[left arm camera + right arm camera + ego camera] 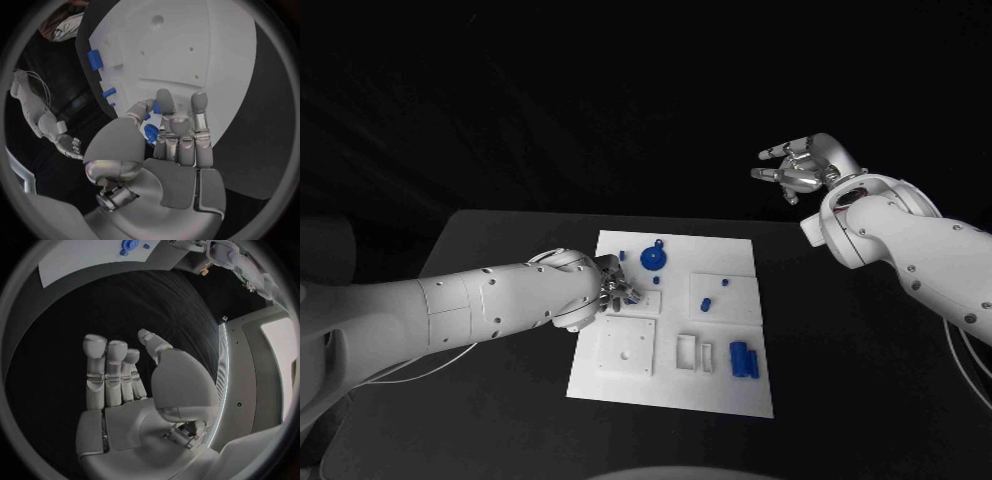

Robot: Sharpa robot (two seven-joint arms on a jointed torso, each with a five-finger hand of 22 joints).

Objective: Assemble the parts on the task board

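Observation:
The white task board [733, 395] lies in the middle of the black table. On it are a round blue part [655, 261], a short blue peg [707, 303] and two blue blocks [744, 360]. My left hand [613, 290] hovers low over the board's left edge, beside a raised square plate [627, 346]. In the left wrist view this left hand [178, 145] pinches a small blue part [150, 132] between thumb and a finger, with the other fingers stretched over the task board [206, 50]. My right hand [805, 168] is raised far beyond the board's right side, fingers spread and holding nothing; it also shows as the right hand [125, 385].
Slots and recesses [692, 352] sit in the board's near half. In the left wrist view the blue blocks [94, 59] and a blue peg [109, 92] lie along the board's edge. Bare black table [488, 240] surrounds the board.

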